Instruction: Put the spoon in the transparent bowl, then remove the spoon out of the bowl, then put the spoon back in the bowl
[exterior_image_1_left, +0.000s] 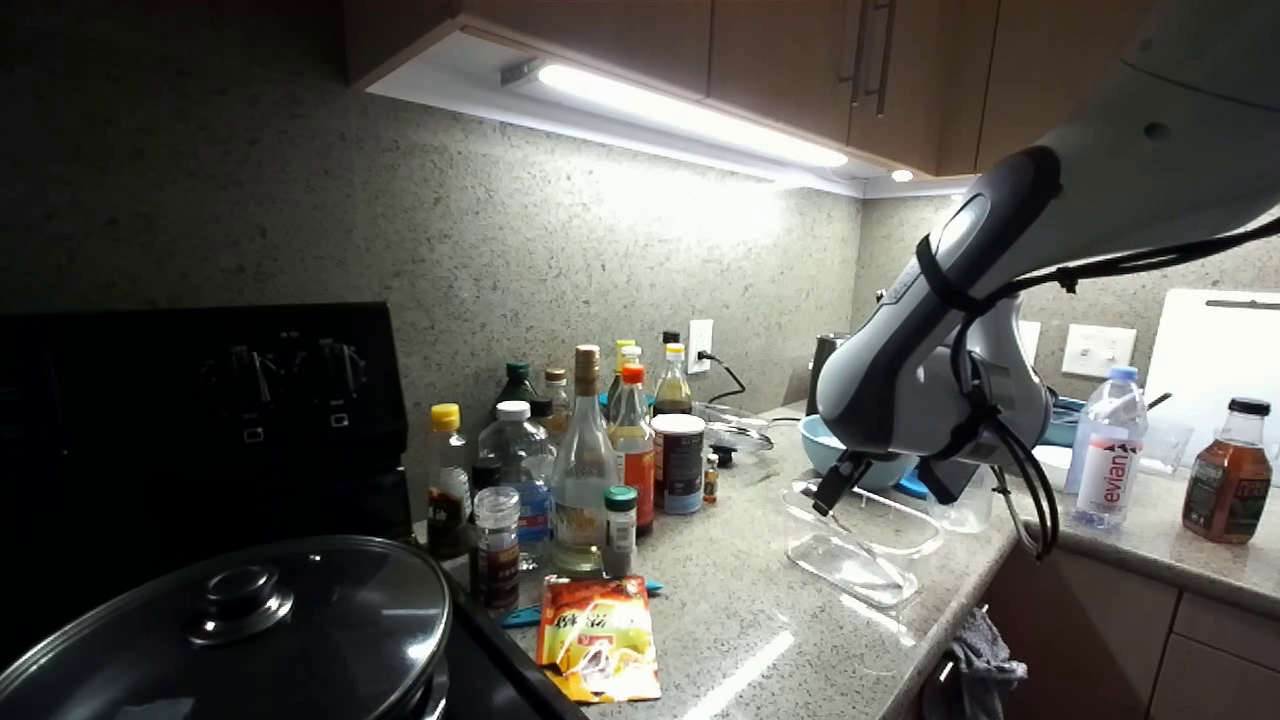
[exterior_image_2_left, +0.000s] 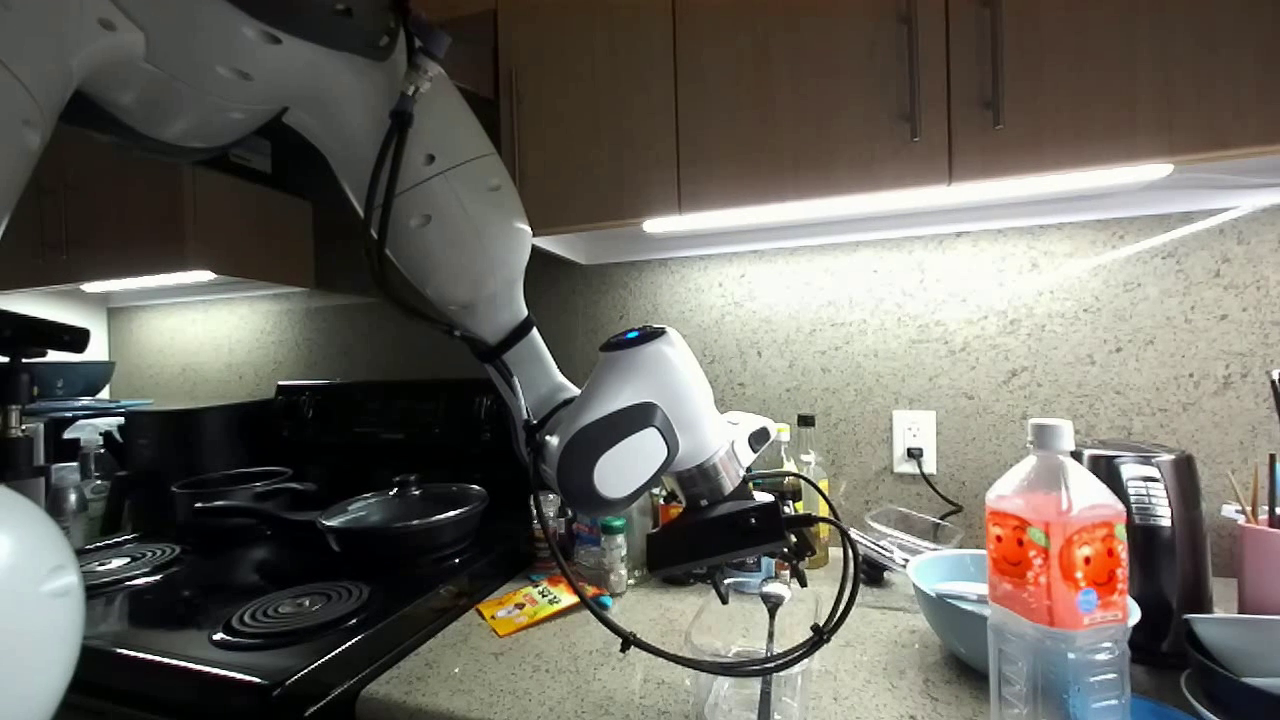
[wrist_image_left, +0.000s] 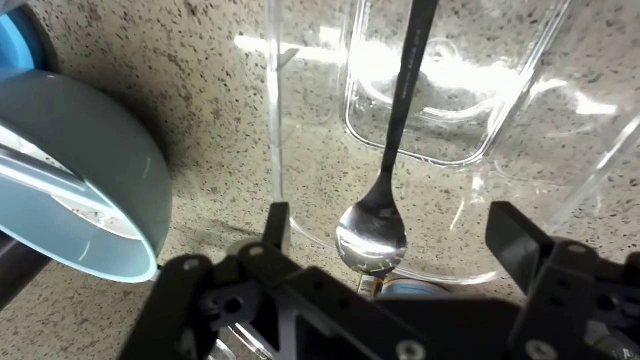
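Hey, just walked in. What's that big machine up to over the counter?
A robot arm has the job of moving a spoon in and out of a transparent bowl. Right now its gripper is open, with the spoon's head showing between the jaws but not gripped. The spoon leans in the bowl, head up near the rim. A light blue bowl stands nearby.

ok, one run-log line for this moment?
gripper: open, nothing held | spoon: tilted, handle down inside transparent bowl, head up | light blue bowl: beside transparent bowl, apart
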